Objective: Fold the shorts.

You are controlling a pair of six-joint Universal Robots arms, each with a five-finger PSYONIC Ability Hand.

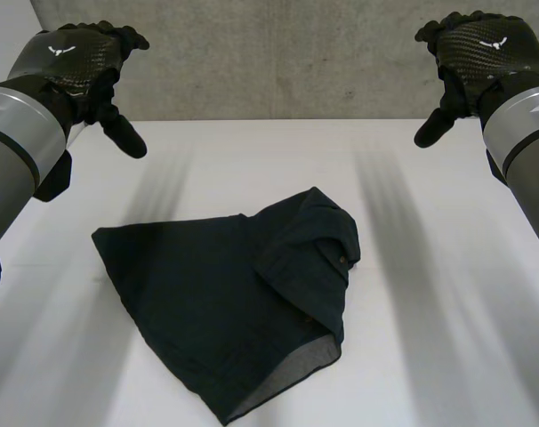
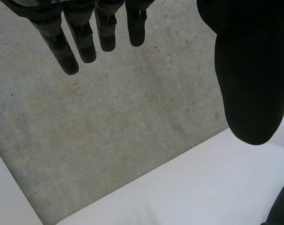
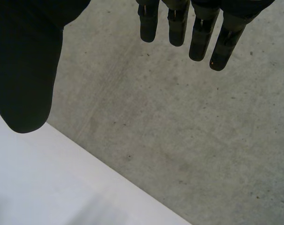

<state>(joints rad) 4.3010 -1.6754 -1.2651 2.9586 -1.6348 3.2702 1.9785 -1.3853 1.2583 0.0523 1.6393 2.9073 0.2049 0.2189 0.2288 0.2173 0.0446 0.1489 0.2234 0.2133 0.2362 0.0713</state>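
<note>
The dark shorts lie in the middle of the white table, flat on their left side and bunched into folds on the right, where a small button shows. They sit askew – no edge square to the table. Their longest stretch runs from the far-left corner to the near-right hem, which gapes and shows a paler inside; a narrow point faces the near edge.

The left hand hovers above the table's far-left corner, well apart from the shorts, fingers straight and spread, holding nothing. The right hand hangs over the far-right corner – fingers likewise straight, thumb apart, empty. A concrete wall stands behind.
</note>
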